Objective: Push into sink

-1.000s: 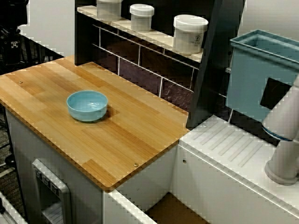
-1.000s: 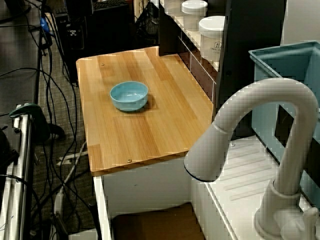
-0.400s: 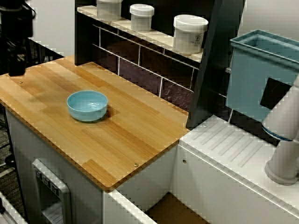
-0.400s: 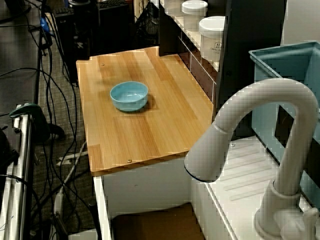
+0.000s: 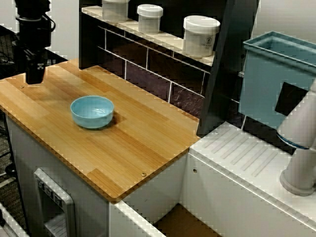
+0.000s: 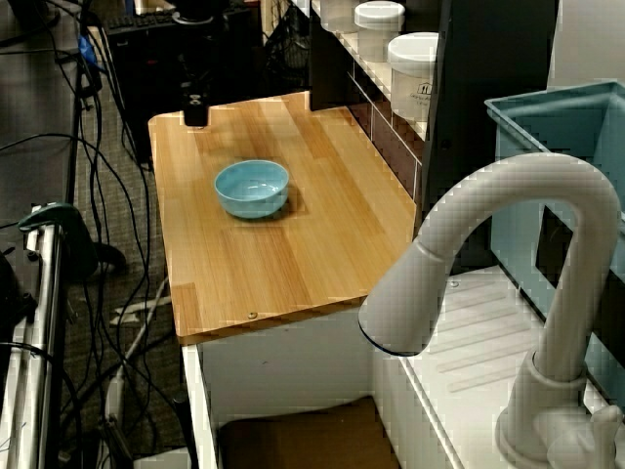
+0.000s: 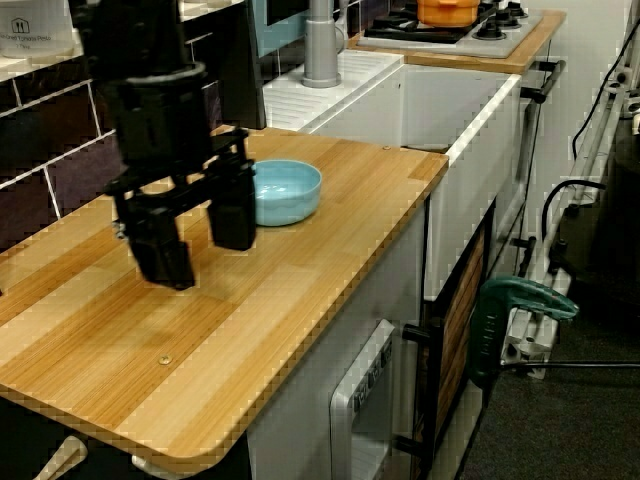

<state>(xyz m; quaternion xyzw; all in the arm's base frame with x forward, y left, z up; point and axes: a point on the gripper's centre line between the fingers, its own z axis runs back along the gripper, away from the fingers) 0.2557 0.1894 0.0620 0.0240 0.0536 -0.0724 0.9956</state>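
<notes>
Wooden surface (image 5: 123, 143) left bare between blue bowl (image 5: 92, 111) and its sink-side edge, sink (image 5: 182, 222) sunk just past that edge, black tool (image 7: 198, 225) held over the far end, fingers spread apart, nothing gripped.

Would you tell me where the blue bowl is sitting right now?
The blue bowl sits upright on the wooden counter, between the hand and the sink.

even light, perhaps slightly pixelated
</notes>
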